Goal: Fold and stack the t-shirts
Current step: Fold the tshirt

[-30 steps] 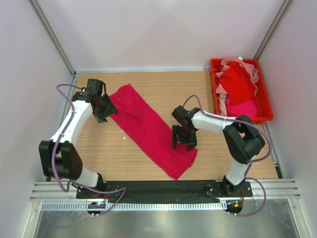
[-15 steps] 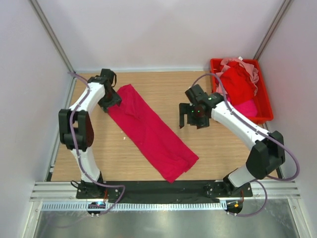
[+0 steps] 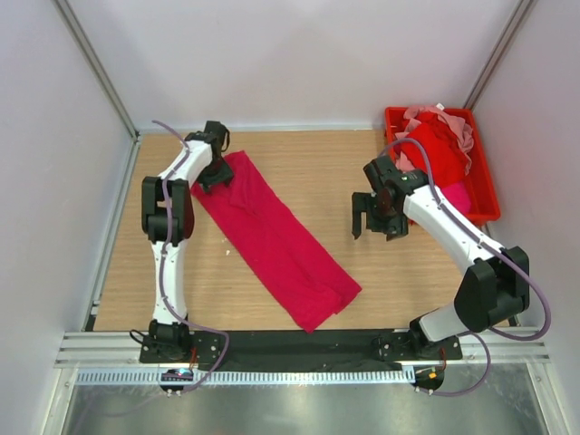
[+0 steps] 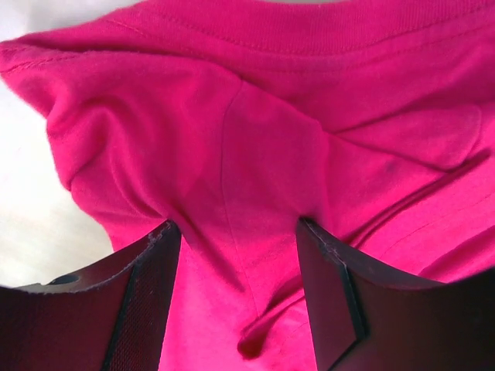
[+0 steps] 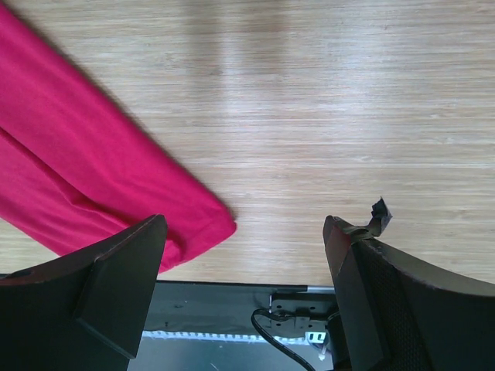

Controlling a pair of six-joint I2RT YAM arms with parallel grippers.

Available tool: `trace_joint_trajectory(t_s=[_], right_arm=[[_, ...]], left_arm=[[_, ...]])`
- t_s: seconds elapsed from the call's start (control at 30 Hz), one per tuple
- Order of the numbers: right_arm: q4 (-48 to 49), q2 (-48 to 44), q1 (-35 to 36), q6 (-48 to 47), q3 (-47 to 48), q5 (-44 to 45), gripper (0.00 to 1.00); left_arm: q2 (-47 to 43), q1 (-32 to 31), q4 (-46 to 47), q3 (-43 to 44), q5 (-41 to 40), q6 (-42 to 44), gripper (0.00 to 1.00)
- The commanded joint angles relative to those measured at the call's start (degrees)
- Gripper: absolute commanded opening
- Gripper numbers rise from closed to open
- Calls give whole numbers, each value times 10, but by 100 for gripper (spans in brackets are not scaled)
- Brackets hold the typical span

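A crimson-magenta t-shirt, folded into a long strip, lies diagonally across the wooden table. My left gripper is down on its far left end. In the left wrist view the cloth fills the frame, and the left gripper stands open with a loose wrinkle of the shirt between its fingers, unpinched. My right gripper hovers to the right of the strip, open and holding nothing. The right wrist view shows the right gripper above bare wood, with the shirt's near end to its left.
A red plastic bin at the back right holds a heap of a red shirt, a bright pink one and pale pink cloth. The black base rail runs along the near edge. White walls enclose the table.
My right gripper has come off the shirt's near end, opened wide and swung back toward the right. My left gripper has come down onto the strip's far end.
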Motion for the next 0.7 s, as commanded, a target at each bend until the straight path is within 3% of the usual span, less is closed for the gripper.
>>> trace_joint_trajectory(t_s=[0.0,0.17,0.33,0.43,0.5,0.57,0.67], right_arm=[[0,18,-3,-11,23,11,90],[12,65,-4,-5,43,-6,90],[17,115,-4,1,71,-20,90],[26,148,-3,-4,88,-52,90],[28,166,3,-11,104,-68,90],[30,201,11,-24,117,-96,90],[40,236,12,-31,116,-131,89]], left_arm=[[55,-4,18,79,34,91,63],[146,-4,-12,234,135,201,61],[154,-6,60,243,247,230,62],[149,-17,62,250,270,229,63],[134,-24,44,246,244,229,64],[98,-27,1,248,145,206,64],[26,-18,-27,237,60,169,67]])
